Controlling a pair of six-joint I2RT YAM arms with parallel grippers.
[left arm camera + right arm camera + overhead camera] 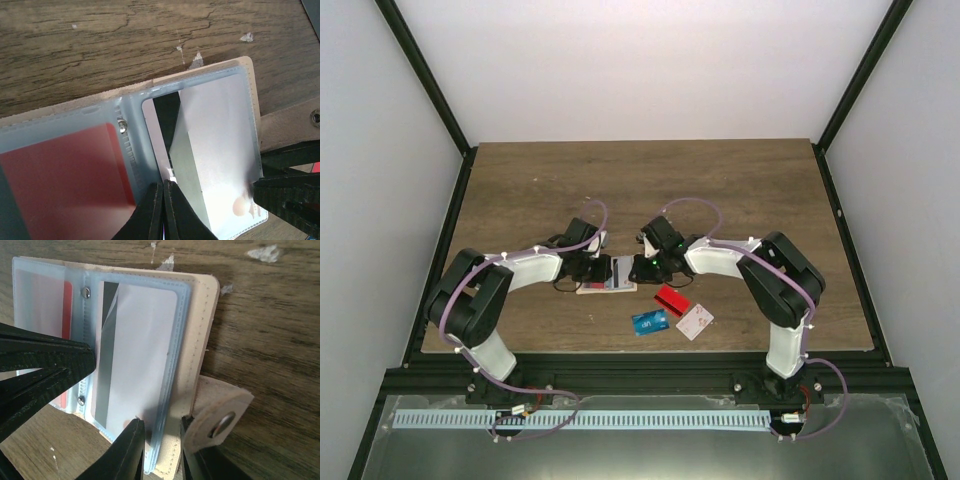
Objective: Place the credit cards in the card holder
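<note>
The beige card holder (619, 274) lies open on the table between both grippers, its clear sleeves facing up. One sleeve holds a red card (65, 175). Another holds a white card with a dark stripe (142, 350). My left gripper (164, 184) is shut, pinching a clear sleeve by the holder's spine. My right gripper (160, 422) stands with its jaws apart over the holder's right edge, one finger on the white card, the other by the snap tab (222, 415). A red card (672, 299), a blue card (649, 322) and a white card with a red dot (694, 320) lie loose in front.
The wooden table (640, 190) is walled by a white enclosure with black frame posts. Both arms reach inward to the middle of the table, their wrists close together. The three loose cards lie just right of centre, towards the table's near edge.
</note>
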